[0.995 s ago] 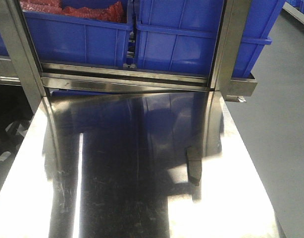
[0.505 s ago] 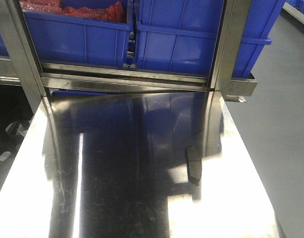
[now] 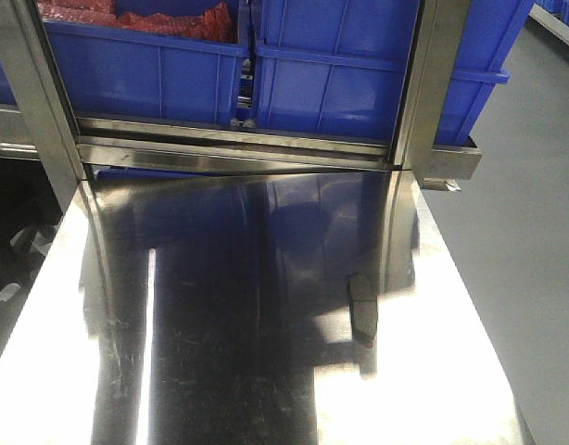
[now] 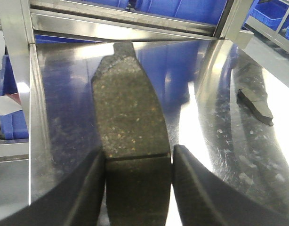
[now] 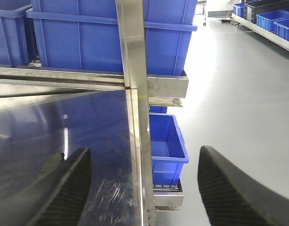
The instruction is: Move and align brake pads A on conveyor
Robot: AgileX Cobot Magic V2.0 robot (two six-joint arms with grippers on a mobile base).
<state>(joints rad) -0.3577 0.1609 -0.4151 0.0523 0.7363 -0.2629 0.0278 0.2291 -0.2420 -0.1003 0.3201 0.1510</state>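
Squarely — left fingers [image 4: 83, 197] astride brake pad [image 4: 128, 108]

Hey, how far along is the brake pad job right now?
Nothing looks placed: no conveyor is in view. In hand: the left end effector grips one brake pad. Left: another pad lies on the steel table; the right end effector is open, empty.

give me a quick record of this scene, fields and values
left end effector: shut on held brake pad
right end effector: open, empty, over the table's right edge
loose brake pad: lying flat on the steel table, right side
conveyor: not in view
background: blue bins on a rack behind the table
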